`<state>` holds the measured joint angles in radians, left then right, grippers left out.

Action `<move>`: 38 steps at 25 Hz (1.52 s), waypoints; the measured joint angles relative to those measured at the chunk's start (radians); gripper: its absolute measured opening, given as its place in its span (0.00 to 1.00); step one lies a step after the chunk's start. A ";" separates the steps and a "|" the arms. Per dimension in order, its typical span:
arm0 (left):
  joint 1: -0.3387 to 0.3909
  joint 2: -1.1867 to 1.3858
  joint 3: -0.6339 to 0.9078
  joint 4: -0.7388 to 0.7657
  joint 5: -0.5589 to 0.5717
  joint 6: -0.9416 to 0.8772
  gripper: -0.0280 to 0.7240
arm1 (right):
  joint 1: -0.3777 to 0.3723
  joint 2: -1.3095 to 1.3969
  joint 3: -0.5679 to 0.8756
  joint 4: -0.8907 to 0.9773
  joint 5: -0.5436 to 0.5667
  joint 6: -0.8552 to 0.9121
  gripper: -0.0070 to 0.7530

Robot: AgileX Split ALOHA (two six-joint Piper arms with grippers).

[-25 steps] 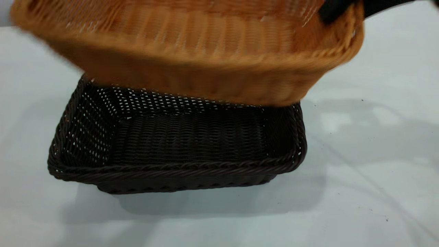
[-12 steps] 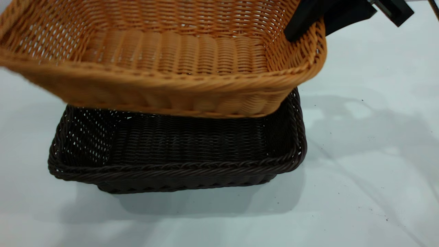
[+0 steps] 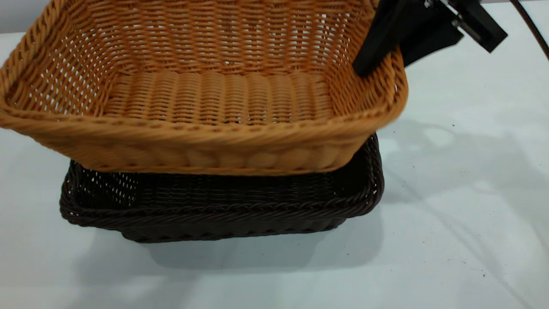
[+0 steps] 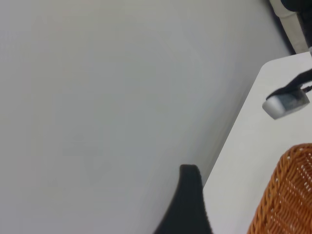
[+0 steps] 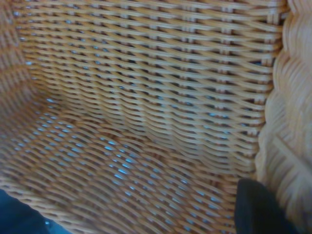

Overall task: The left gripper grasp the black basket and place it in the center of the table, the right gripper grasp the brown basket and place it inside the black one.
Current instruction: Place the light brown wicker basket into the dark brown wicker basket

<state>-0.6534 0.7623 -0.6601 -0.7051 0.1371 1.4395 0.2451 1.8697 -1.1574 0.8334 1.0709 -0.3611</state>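
The brown basket [image 3: 214,98] hangs tilted over the black basket [image 3: 214,210], with its underside low above the dark interior. Whether the two touch is hidden. The black basket rests on the white table [image 3: 450,214]. My right gripper [image 3: 394,51] is shut on the brown basket's right rim, one finger inside the wall and one outside. In the right wrist view the orange weave [image 5: 146,107] fills the picture, with a black fingertip [image 5: 258,209] against the wall. My left gripper [image 4: 187,204] is out of the exterior view, off by the table's edge near a corner of the brown basket [image 4: 287,195].
A silver-white module on a black cable [image 4: 286,103] shows over the white tabletop in the left wrist view. A black cable [image 3: 532,25] runs at the exterior view's top right. Bare table lies left, right and in front of the baskets.
The right gripper has lowered the brown basket toward the black basket, so it now covers most of the dark interior. The black basket has not moved.
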 joint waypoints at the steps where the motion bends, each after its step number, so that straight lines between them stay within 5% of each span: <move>1: 0.000 0.000 0.000 0.000 0.001 0.000 0.77 | 0.006 0.005 0.000 0.004 -0.005 0.001 0.15; 38: 0.000 0.000 0.000 -0.003 0.008 -0.001 0.77 | 0.026 0.092 0.004 -0.048 -0.093 0.021 0.15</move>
<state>-0.6534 0.7625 -0.6601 -0.7083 0.1452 1.4385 0.2709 1.9615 -1.1536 0.7851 0.9781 -0.3398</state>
